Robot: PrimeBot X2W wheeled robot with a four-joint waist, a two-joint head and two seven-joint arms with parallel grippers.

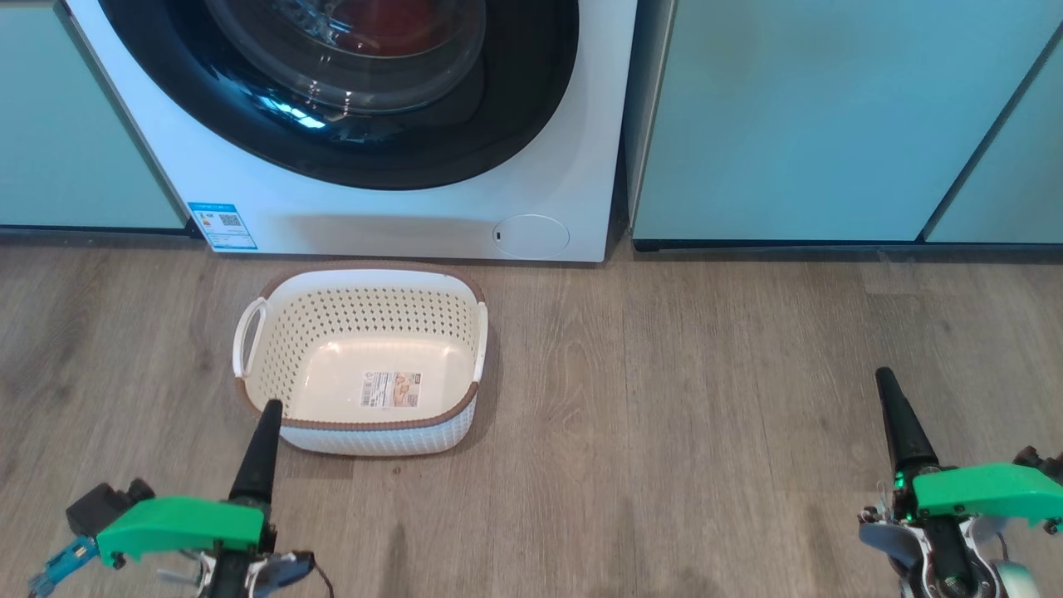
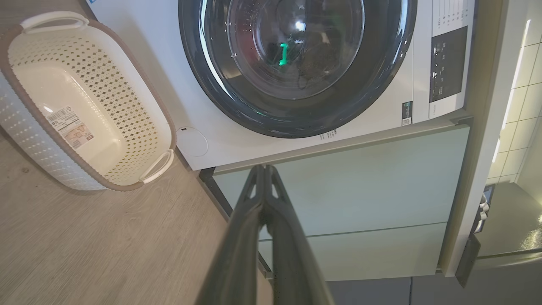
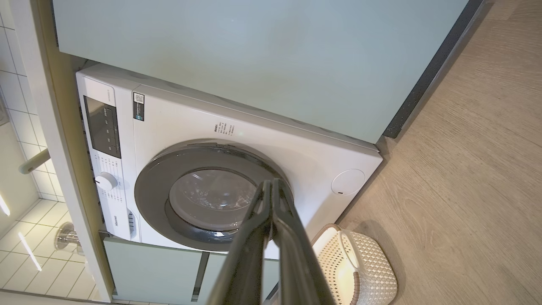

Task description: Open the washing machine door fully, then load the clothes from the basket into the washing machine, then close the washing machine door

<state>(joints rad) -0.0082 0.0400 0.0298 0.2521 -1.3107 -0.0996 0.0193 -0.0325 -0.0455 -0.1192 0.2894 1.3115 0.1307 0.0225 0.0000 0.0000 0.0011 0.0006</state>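
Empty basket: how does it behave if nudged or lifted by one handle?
Probably very light: the basket is perforated plastic, empty. Low and wide on the smooth floor, it likely slides rather than tips. Lifted by one handle, it would probably hang tilted but keep its shape.

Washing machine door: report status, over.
Left end effector, right end effector shut, empty. Washing machine door closed, red clothes behind glass. Basket empty, on floor before machine.
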